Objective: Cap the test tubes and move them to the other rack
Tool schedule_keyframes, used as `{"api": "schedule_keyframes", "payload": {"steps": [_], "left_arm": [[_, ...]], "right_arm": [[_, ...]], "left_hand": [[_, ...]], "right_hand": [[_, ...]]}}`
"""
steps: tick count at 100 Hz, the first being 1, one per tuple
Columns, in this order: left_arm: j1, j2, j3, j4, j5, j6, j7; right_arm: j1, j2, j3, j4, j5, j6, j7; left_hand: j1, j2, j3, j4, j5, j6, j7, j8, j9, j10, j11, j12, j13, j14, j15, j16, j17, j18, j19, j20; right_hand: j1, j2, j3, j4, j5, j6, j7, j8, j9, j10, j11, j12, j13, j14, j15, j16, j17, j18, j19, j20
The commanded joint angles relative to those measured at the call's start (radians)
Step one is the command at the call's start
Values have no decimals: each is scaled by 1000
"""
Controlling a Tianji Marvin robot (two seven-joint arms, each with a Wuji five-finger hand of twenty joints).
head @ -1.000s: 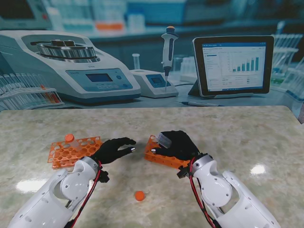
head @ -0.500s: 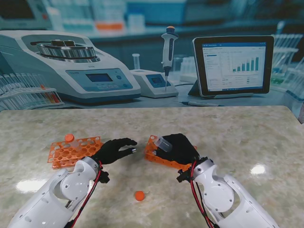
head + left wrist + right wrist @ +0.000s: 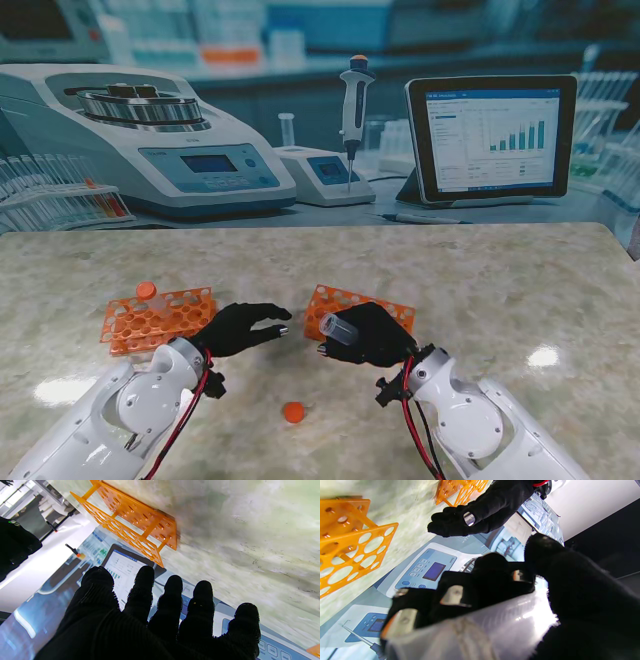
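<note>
My right hand [image 3: 375, 335] is shut on a clear uncapped test tube [image 3: 338, 327], its open mouth pointing left; the tube fills the right wrist view [image 3: 475, 627]. Just beyond the hand stands an orange rack [image 3: 362, 301], seen also in the left wrist view [image 3: 135, 525]. My left hand [image 3: 240, 327] hovers open, fingers spread, beside a second orange rack [image 3: 158, 315] that carries one orange-capped tube [image 3: 146, 290]. A loose orange cap [image 3: 293, 411] lies on the table nearer to me, between the arms.
A centrifuge [image 3: 150, 135], a small device with a pipette [image 3: 352, 100] and a tablet [image 3: 490, 135] line the backdrop behind the marble table [image 3: 500, 290].
My right hand has moved the held tube from above the right rack toward me and to the left, uncovering that rack. The left hand shifted slightly nearer to me.
</note>
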Motion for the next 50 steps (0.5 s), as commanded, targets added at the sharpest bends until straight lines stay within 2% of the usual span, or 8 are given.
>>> {"api": "schedule_keyframes", "payload": {"steps": [1, 12, 27, 50], "left_arm": [[22, 7, -8, -25, 7, -11, -10], [51, 14, -25, -58, 28, -25, -26], [82, 22, -38, -90, 58, -47, -45], [117, 26, -40, -101, 100, -78, -35]], "right_arm": [[-12, 0, -6, -2, 3, -2, 3], [-15, 2, -7, -1, 8, -1, 9], [-14, 3, -8, -1, 7, 7, 15], [-15, 3, -5, -4, -4, 24, 11]], "left_hand": [[30, 22, -9, -1, 20, 20, 22, 30, 13, -27, 17, 38, 34, -11, 18, 25, 3, -13, 54, 48], [45, 0, -6, 1, 8, 27, 35, 69, 19, -31, 31, 70, 64, -17, 45, 62, 21, -17, 122, 89], [72, -40, -2, 3, -14, 33, 39, 101, 15, -36, 48, 114, 98, -32, 91, 144, 51, -26, 289, 187], [137, -152, 15, 4, -26, 34, 67, 126, 14, -44, 74, 154, 111, -41, 140, 231, 83, -41, 521, 295]], "right_hand": [[43, -5, 46, 45, 107, -20, 127, 54, 54, 3, 71, 16, 61, -204, 220, 78, 67, -91, 250, 35], [44, -7, 43, 45, 106, -20, 126, 54, 54, 8, 70, 16, 61, -204, 220, 78, 67, -89, 249, 35], [44, -6, 37, 45, 103, -21, 124, 56, 54, 6, 69, 18, 61, -204, 219, 77, 66, -87, 248, 34], [48, -5, 29, 44, 99, -22, 119, 58, 53, 10, 64, 18, 61, -202, 215, 75, 65, -82, 244, 32]]}}
